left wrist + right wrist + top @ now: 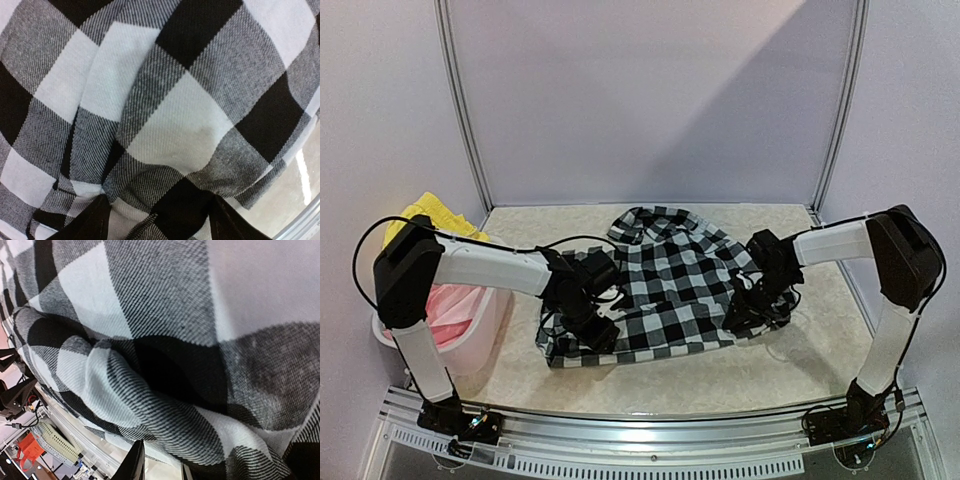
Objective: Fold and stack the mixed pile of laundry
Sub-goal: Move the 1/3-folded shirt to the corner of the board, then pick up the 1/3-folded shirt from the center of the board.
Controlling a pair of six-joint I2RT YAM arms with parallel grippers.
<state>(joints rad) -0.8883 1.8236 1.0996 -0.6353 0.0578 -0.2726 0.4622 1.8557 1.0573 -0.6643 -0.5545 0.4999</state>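
Open wide over a bunched fold at the near left corner of the checked shirt [670, 280] with the left jaws [592, 335]; clenched on a gathered fold at its right edge with the right jaws [748, 315]. In both wrist views, mostly black-and-white check crowding the lens, creased toward the dark fingertips.

Spread mostly flat across the middle of a pale, speckled bench [810, 350], rumpled at the far end. Closed in behind by a plain pale wall [660, 100] and two slim metal posts [460, 100] at the back corners. Bounded in front by a perforated metal rail [650, 440] carrying both arm bases.

At the bench's left edge, a white plastic basket [492, 322] holding a pink piece [450, 305], with a yellow one [435, 212] draped at its far rim.

Open bench showing behind the shirt, along its near hem, and out to the right beyond the right jaws. Tighter on the left, with the basket just beside the left forearm.
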